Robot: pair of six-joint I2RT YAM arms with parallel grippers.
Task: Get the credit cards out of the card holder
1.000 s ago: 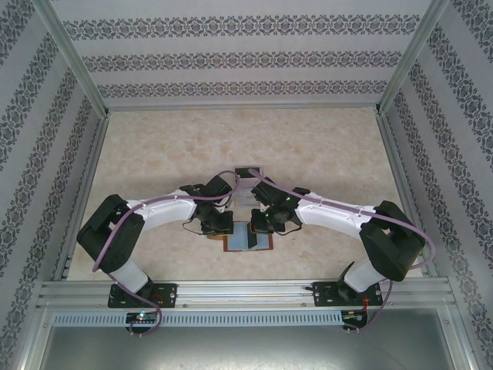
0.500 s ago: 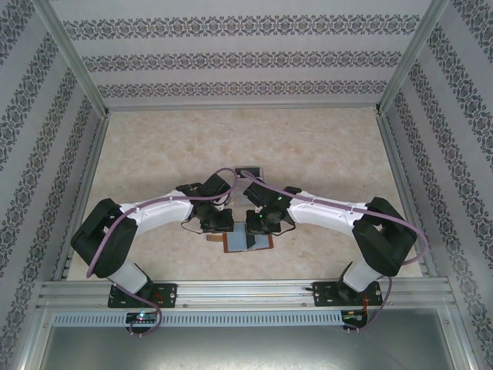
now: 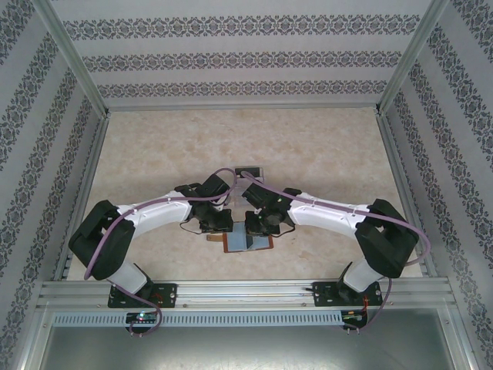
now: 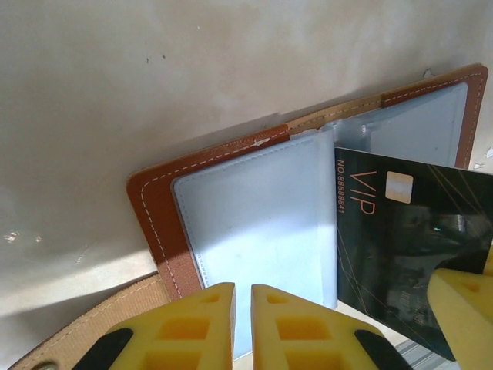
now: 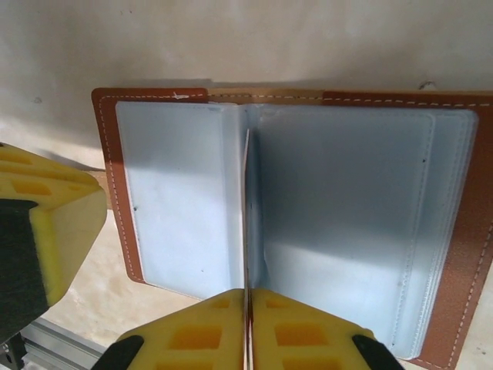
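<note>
The right gripper is clamped on the dark card, which it holds over the centre fold of the open card holder. The left gripper, pads a sliver apart, sits at the card holder's left page; whether it pinches that page is unclear. The card holder lies flat on the table.
</note>
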